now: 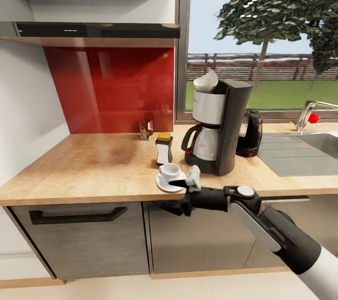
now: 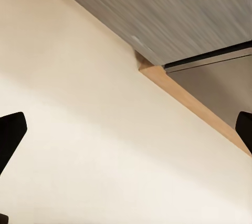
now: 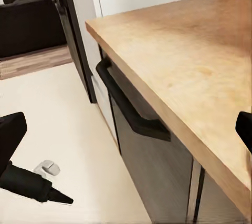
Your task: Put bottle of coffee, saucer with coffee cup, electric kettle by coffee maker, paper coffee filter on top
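The tall black coffee maker (image 1: 217,126) stands on the light wood countertop (image 1: 94,164) with the white paper coffee filter (image 1: 206,82) in its top. The dark electric kettle (image 1: 249,133) is just to its right. The bottle of coffee (image 1: 164,148) with its yellow cap stands to its left. In front, near the counter edge, the white coffee cup (image 1: 169,170) sits on the saucer (image 1: 162,184). My right gripper (image 1: 175,194) is open at the counter's front edge beside the saucer, holding nothing. My left gripper (image 2: 126,132) hangs open over the floor.
A small brownish glass object (image 1: 146,129) stands by the red backsplash. The steel sink (image 1: 300,152) and its faucet (image 1: 307,114) lie to the right. A thin dark shelf (image 1: 94,30) hangs above. Grey cabinet fronts with a black handle (image 3: 131,111) run below the counter.
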Available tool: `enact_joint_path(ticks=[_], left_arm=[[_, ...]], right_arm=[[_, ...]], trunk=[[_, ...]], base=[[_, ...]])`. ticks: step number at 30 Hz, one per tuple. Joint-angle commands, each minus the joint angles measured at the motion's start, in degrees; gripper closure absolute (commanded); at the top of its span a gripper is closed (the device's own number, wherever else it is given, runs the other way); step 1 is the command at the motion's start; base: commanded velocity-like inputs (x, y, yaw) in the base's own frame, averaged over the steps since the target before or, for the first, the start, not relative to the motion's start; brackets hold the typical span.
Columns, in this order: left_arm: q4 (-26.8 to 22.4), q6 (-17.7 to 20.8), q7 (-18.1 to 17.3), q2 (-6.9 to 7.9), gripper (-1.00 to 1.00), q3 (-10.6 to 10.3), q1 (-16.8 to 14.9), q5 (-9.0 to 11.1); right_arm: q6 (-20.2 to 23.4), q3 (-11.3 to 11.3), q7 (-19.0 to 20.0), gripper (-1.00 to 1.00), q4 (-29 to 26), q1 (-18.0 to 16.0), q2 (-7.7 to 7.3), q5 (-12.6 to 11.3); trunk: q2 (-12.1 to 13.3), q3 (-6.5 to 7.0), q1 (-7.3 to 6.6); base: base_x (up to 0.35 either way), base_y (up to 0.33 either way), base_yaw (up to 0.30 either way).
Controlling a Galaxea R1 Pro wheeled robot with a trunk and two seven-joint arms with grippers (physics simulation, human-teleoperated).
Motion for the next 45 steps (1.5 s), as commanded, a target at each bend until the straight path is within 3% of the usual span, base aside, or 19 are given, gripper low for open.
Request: enact_joint_path(ticks=[1,5,6,11,13,14,16,18,19,21,25,28,35,45], left_arm=[[0.03,0.36,-0.32,-0.01,-1.00,0.20,-0.03,0.46],[0.03,0.32,-0.32,-0.01,-1.00,0.17,-0.03,0.46],[0.03,0.33,-0.32,-0.01,-1.00,0.17,-0.03,0.46],[0.03,0.31,-0.32,-0.01,-1.00,0.17,-0.03,0.46],[0.03,0.30,-0.32,-0.01,-1.00,0.17,-0.03,0.46],[0.03,0.29,-0.33,-0.01,-1.00,0.17,-0.03,0.46],[0.03,0.28,-0.37,-0.01,-1.00,0.17,-0.03,0.46],[0.05,0.27,-0.39,-0.03,-1.00,0.08,-0.03,0.46],[0.06,0.27,-0.38,-0.05,-1.00,0.08,-0.03,0.46],[0.10,0.23,-0.38,-0.09,-1.00,0.08,-0.03,0.46],[0.11,0.08,-0.40,-0.22,-1.00,0.17,-0.03,0.46],[0.17,0.03,-0.42,-0.28,-1.00,0.31,-0.03,0.46],[0.56,0.03,-0.48,-0.36,-1.00,0.42,-0.03,0.46],[0.73,0.09,-0.48,-0.37,-1.00,0.43,-0.03,0.46]], right_arm=[[-0.48,0.03,0.67,-1.00,-0.02,0.83,-0.77,-0.51],[-6.04,-0.02,5.23,-1.00,0.05,6.78,-5.60,0.80],[-8.91,-0.08,5.95,-1.00,0.13,9.82,-7.28,1.87],[-15.67,-0.30,6.56,-1.00,1.11,17.63,-11.64,3.01],[-20.53,-0.29,6.82,-1.00,4.68,20.69,-13.73,3.05],[-24.32,-0.29,8.07,-1.00,9.10,22.28,-14.87,2.97],[-27.00,-0.33,10.43,-1.00,14.45,23.60,-15.59,2.87],[-30.45,-0.54,15.96,-1.00,25.51,24.96,-16.07,2.75],[-31.29,-0.67,17.14,-1.00,28.42,25.15,-16.13,2.69],[-34.40,-3.07,20.85,-1.00,43.18,25.66,-16.28,1.24],[-36.04,-7.30,22.36,-1.00,61.06,25.85,-16.19,-2.19],[-36.69,-9.99,22.52,-1.00,70.18,25.89,-16.09,-3.63],[-36.98,-11.41,21.31,-1.00,76.19,25.91,-16.04,-4.26],[-36.68,-13.73,21.55,-1.00,76.75,25.92,-16.05,-4.39]], trunk=[[-0.03,-0.06,0.00],[-0.03,-0.06,0.00],[-0.03,-0.06,0.00],[-0.03,-0.06,0.00],[-0.03,-0.06,0.00],[-0.03,-0.06,0.00],[-0.03,-0.06,0.00],[-0.03,-0.06,0.00],[-0.03,-0.06,0.00],[-0.03,-0.06,0.00],[-0.03,-0.06,0.00],[-0.03,-0.06,0.00],[-0.03,-0.06,0.00],[-0.03,-0.06,0.00]], base=[[0.000,0.000,0.000],[0.000,0.000,0.000],[0.000,0.000,0.000],[0.000,0.000,0.000],[0.000,0.000,0.000],[0.000,0.000,0.000],[0.000,0.000,0.000],[0.000,0.000,0.000],[0.000,0.000,0.000],[0.000,0.000,0.000],[0.000,0.000,0.000],[0.000,0.000,0.000],[0.000,0.000,0.000],[0.000,0.000,0.000]])
